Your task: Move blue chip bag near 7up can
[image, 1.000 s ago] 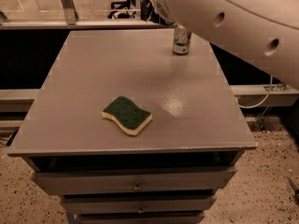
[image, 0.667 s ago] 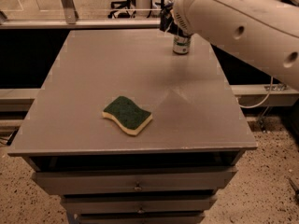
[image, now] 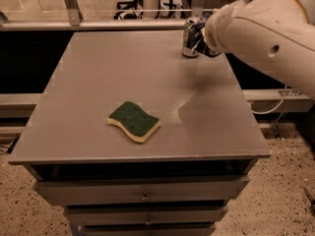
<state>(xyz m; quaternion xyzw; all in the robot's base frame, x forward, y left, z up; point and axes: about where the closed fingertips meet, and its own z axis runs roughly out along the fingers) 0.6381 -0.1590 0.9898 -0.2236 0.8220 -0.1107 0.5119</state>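
Note:
The 7up can (image: 189,37) stands upright near the far right edge of the grey table (image: 98,82). It is silver and green with a shiny top. My gripper (image: 203,39) holds a dark shape right beside the can on its right. It sits at the end of my big white arm (image: 266,38), which reaches in from the right and covers most of it. The blue chip bag is that dark shape.
A green-and-yellow sponge (image: 134,121) lies at the front middle of the table. The table has drawers (image: 142,191) below its front edge. A railing and chairs stand beyond the far edge.
My arm has swung to the right, so more of the can now shows. The sponge and the can have not moved.

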